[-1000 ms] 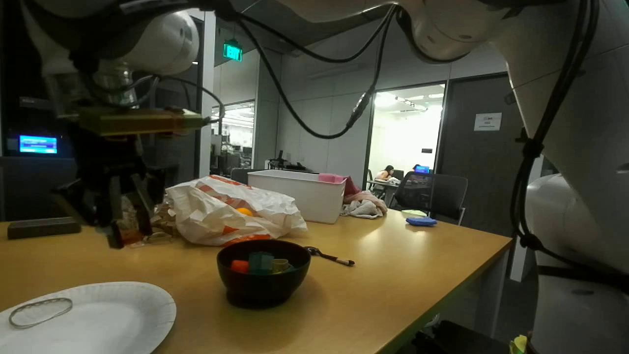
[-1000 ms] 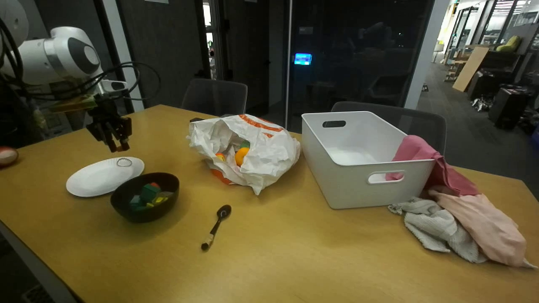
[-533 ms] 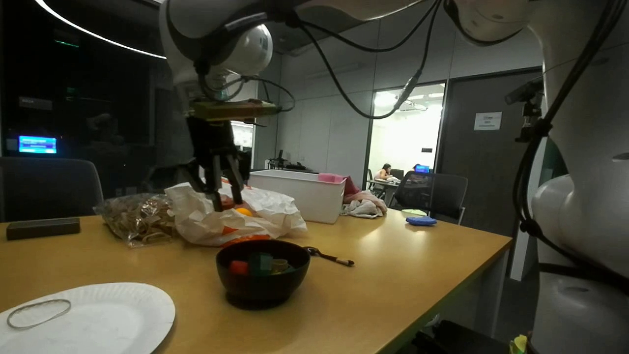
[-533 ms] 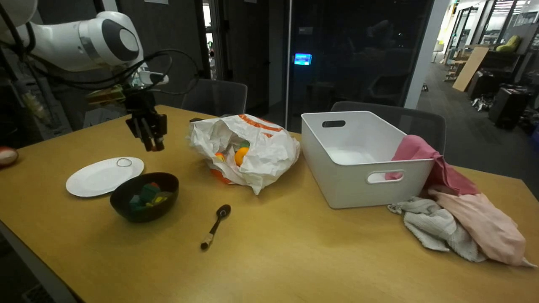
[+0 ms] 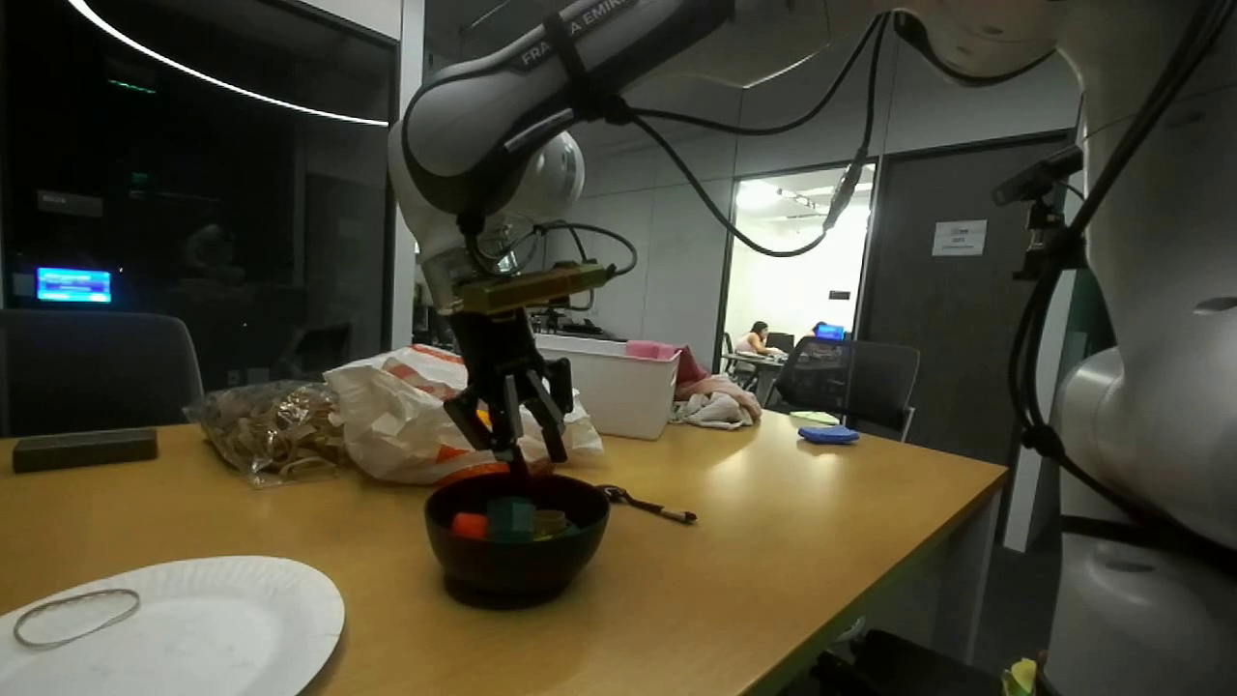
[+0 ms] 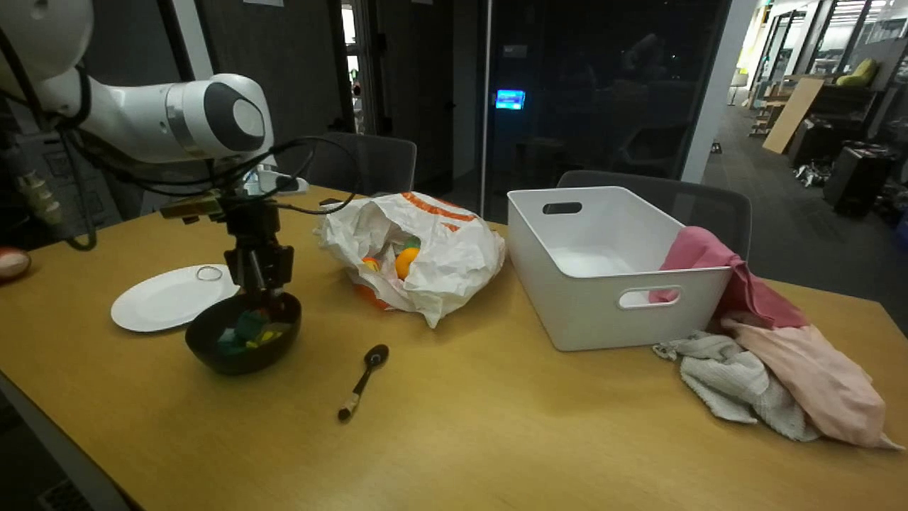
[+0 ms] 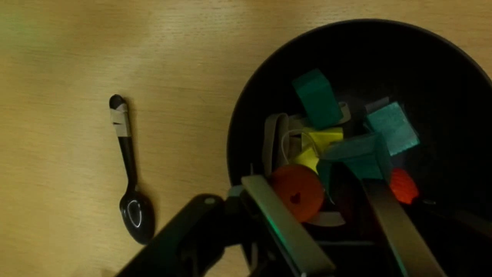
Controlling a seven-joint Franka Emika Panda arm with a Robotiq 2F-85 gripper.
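Observation:
My gripper point(image 5: 532, 454) points down at the black bowl point(image 5: 517, 570), with its tips at or just over the bowl's rim in both exterior views. In the wrist view an orange-red round piece point(image 7: 301, 188) with a small dark mark sits beside the left finger point(image 7: 284, 219). A dark gap separates it from the right finger point(image 7: 399, 231), so the jaws stand open around it. Inside the bowl lie teal blocks point(image 7: 317, 98), a yellow piece point(image 7: 324, 138), a bright red-orange piece point(image 7: 403, 186) and beige bands point(image 7: 275, 138). The bowl's near part is dark and partly hidden by the fingers.
A black spoon point(image 6: 364, 383) lies beside the bowl. A white plate point(image 6: 174, 298) with a thin loop point(image 5: 77, 619) is close by. Behind stand a white-orange plastic bag point(image 6: 454, 262) with fruit-like items, a clear bag point(image 5: 275, 430), a white bin point(image 6: 567, 312) and cloths point(image 6: 801, 383).
My gripper has swung across from near the plate and come down to the bowl. Its fingers, earlier closed on the reddish piece, have spread somewhat. The bowl and other things have not moved.

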